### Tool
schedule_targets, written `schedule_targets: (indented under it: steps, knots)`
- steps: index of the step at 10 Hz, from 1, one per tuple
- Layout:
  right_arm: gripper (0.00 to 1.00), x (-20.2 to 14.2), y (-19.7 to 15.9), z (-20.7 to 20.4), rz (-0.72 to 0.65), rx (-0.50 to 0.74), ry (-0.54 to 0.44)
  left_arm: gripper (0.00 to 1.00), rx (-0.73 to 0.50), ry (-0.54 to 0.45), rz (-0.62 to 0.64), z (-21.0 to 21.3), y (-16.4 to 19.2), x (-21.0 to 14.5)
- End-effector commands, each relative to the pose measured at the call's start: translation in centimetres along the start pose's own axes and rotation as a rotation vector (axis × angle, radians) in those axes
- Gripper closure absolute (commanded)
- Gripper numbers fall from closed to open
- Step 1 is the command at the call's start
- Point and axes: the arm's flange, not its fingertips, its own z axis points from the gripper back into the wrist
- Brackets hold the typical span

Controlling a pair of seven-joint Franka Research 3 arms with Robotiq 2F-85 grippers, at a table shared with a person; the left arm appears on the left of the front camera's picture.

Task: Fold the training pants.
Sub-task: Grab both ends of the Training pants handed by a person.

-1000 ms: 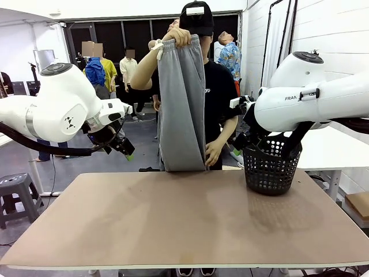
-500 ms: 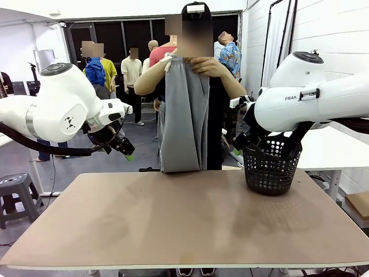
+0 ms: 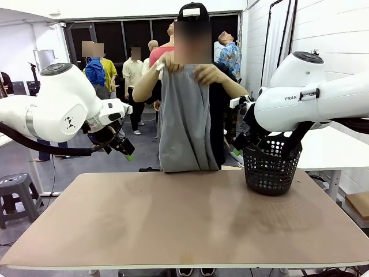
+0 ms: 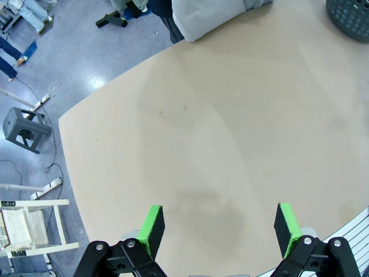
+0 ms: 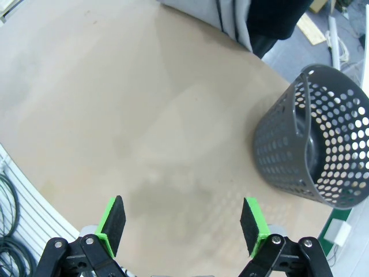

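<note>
Left claw (image 4: 218, 214) agape, grey training pants (image 3: 187, 121) (hanging flat)

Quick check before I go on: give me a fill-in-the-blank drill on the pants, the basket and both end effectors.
1. The training pants hang at the far edge of the table, held up by the ____.
2. The left end effector and the right end effector both have their jaws ____.
3. In the front view, the black basket stands on the robot's ____ side of the table.
Missing words: person; open; right.
</note>
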Motion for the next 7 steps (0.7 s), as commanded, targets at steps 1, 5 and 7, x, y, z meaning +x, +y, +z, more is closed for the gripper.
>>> schedule_targets:
  steps: [1, 5, 7]
  knots:
    - [0.00, -0.11, -0.08, -0.08, -0.002, -0.001, 0.001, 0.00, -0.005, -0.003, -0.009, -0.02, 0.08, 0.04]
    - [0.00, -0.11, -0.08, -0.08, -0.002, -0.001, 0.001, 0.00, -0.005, -0.003, -0.009, -0.02, 0.08, 0.04]
    - [0.00, -0.11, -0.08, -0.08, -0.002, -0.001, 0.001, 0.00, -0.005, -0.003, -0.009, -0.02, 0.08, 0.04]
